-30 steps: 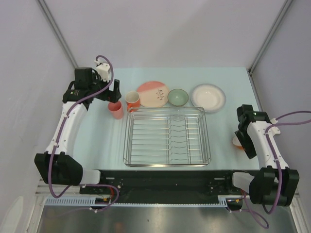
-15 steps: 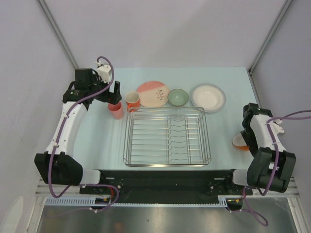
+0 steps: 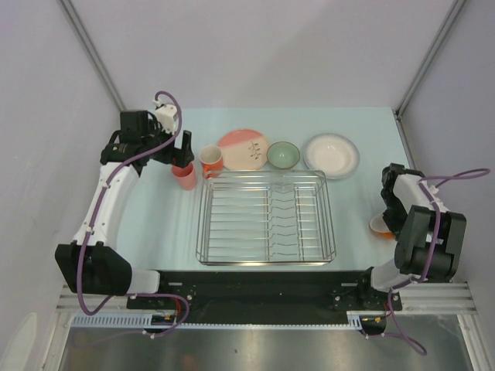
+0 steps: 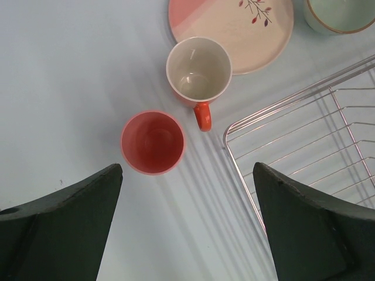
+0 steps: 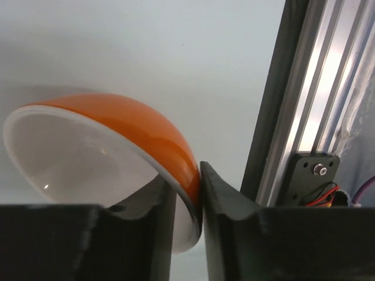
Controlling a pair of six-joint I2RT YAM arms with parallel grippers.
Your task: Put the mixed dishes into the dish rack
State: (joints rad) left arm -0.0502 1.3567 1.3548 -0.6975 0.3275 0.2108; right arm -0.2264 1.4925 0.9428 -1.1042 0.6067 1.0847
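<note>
In the right wrist view my right gripper (image 5: 187, 175) is shut on the rim of the orange bowl with white inside (image 5: 117, 129), one finger inside and one outside. From above, that bowl (image 3: 379, 225) sits at the table's right edge beside my right gripper (image 3: 387, 210). My left gripper (image 4: 187, 170) hangs open above the table, just short of the pink tumbler (image 4: 153, 142). Beside the tumbler stand the orange mug (image 4: 198, 69) and the pink-and-cream plate (image 4: 234, 23). The pale green bowl (image 3: 283, 155) and the white shallow plate (image 3: 331, 154) lie behind the dish rack (image 3: 203, 224).
An aluminium frame rail (image 5: 310, 88) runs close to the right of the orange bowl. The rack's corner (image 4: 231, 126) lies just right of the left gripper's fingers. Grey walls enclose the table on three sides.
My right wrist has turned and drawn in toward the orange bowl, and its jaws have closed on the rim. My left gripper has edged slightly nearer the pink tumbler, still open.
</note>
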